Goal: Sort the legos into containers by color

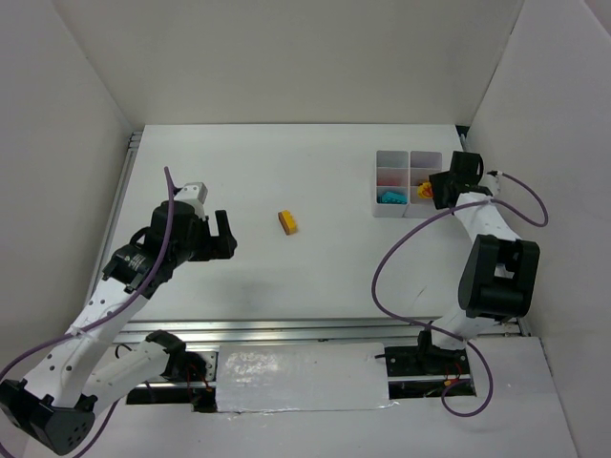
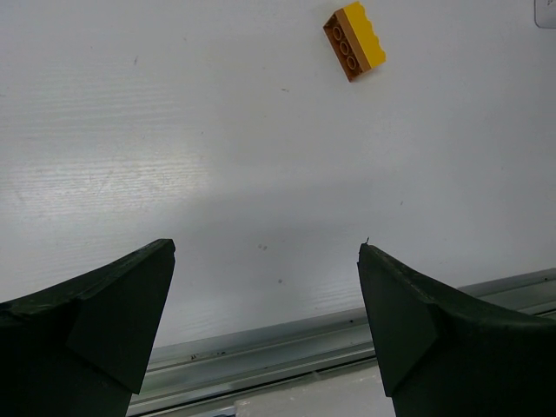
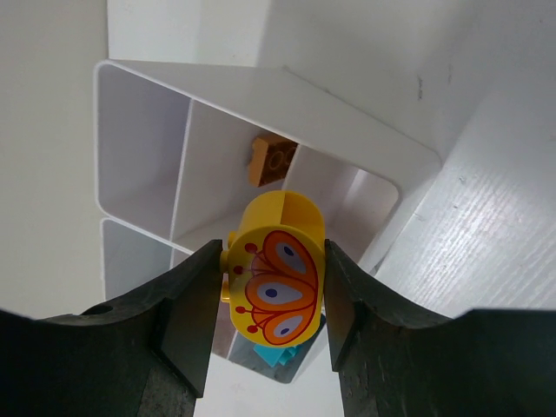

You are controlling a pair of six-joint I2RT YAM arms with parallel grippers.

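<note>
A yellow-orange studded brick lies alone on the white table; it also shows in the left wrist view, far ahead of my fingers. My left gripper is open and empty, left of that brick. The translucent tray stands at the back right. My right gripper is shut on a yellow rounded lego with an orange butterfly print, held above the tray's cells. An orange brick lies in one cell and a cyan brick in another.
An aluminium rail runs along the table's near edge. White walls close in the left, back and right sides. Purple cables loop off both arms.
</note>
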